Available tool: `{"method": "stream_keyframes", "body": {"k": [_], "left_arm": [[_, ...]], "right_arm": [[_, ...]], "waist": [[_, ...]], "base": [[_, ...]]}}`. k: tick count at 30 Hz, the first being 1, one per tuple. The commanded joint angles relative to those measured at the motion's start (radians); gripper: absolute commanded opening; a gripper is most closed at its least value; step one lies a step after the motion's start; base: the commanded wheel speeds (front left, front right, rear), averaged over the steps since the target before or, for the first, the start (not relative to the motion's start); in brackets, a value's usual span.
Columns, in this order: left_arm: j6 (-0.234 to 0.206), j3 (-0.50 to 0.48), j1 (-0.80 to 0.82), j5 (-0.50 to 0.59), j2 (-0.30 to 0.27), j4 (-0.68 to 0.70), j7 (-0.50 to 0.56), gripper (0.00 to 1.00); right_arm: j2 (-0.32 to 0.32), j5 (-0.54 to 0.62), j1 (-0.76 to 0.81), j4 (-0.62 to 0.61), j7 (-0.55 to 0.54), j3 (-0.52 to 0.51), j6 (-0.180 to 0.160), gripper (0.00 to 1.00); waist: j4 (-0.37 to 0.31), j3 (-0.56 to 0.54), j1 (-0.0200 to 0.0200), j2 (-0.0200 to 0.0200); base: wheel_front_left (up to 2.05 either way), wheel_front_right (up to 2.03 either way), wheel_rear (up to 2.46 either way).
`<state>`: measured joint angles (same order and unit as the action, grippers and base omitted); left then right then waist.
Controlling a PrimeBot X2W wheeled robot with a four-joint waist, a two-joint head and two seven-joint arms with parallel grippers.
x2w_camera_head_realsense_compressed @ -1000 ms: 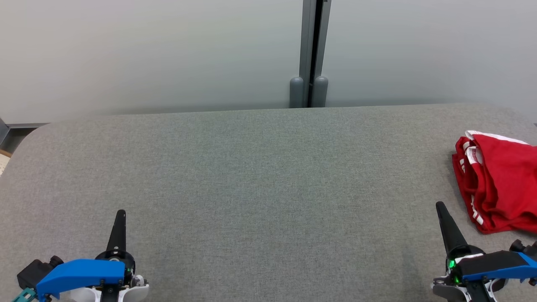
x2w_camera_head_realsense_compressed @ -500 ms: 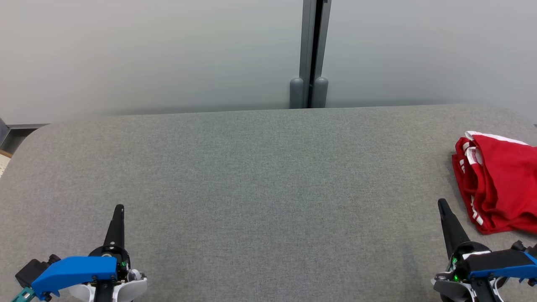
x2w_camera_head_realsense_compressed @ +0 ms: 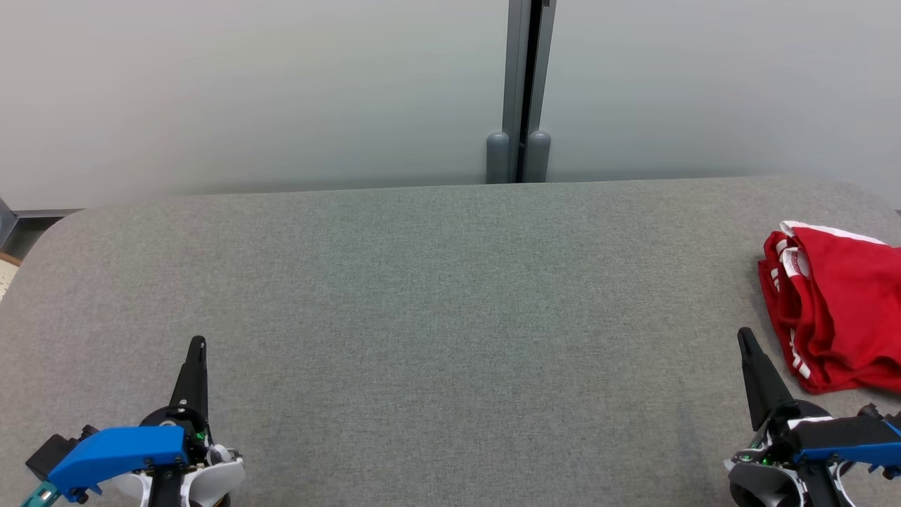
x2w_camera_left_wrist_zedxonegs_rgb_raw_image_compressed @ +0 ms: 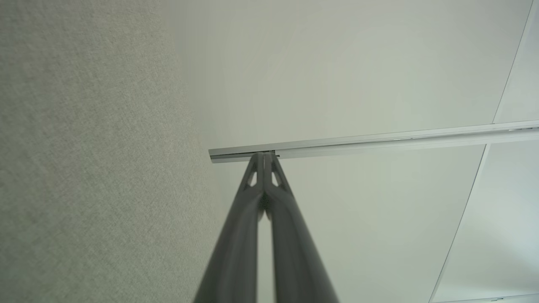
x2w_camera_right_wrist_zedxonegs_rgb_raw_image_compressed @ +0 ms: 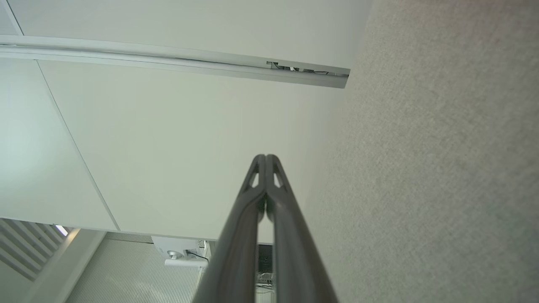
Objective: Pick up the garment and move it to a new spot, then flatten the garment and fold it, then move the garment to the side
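Garment first: red cloth with white trim, lying in a loosely folded heap on the far right of the grey fabric tabletop, its right part cut off by the head view's edge. Down at the near left, the left jaws are together, their two dark fingers reading as one spike that points away from the robot over bare fabric, well apart from the garment. Left wrist view backs that up: fingers pressed tip to tip with nothing between them, tabletop along one side, pale wall beyond. Over at the near right, the right jaws are together too, and empty, fingers leaning slightly leftward, the tip just beside the garment's near left corner but not touching it. Right wrist view shows those fingers meeting at the tips. Behind the tabletop, a grey post splits the wall
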<state>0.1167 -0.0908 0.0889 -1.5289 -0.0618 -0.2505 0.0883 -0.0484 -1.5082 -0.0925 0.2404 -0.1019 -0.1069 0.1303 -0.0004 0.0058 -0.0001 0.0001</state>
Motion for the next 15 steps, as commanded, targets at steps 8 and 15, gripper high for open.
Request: {"method": "stream_keyframes", "body": {"k": [8, 15], "left_arm": [[0.013, -0.019, 0.022, -0.052, 0.007, 0.006, 0.019, 0.0], [0.02, -0.029, 0.028, -0.088, 0.014, 0.007, 0.031, 0.0]], "right_arm": [[-0.003, -0.066, -0.017, 0.003, -0.011, -0.006, 0.001, 0.0], [-0.003, -0.111, -0.023, 0.006, -0.014, -0.009, 0.001, 0.0]], "waist": [[0.0, -0.001, 0.0002, -0.0001], [0.0, -0.003, 0.0001, -0.0001]], "base": [[0.0, 0.0, 0.0], [0.0, 0.0, 0.0]]}}
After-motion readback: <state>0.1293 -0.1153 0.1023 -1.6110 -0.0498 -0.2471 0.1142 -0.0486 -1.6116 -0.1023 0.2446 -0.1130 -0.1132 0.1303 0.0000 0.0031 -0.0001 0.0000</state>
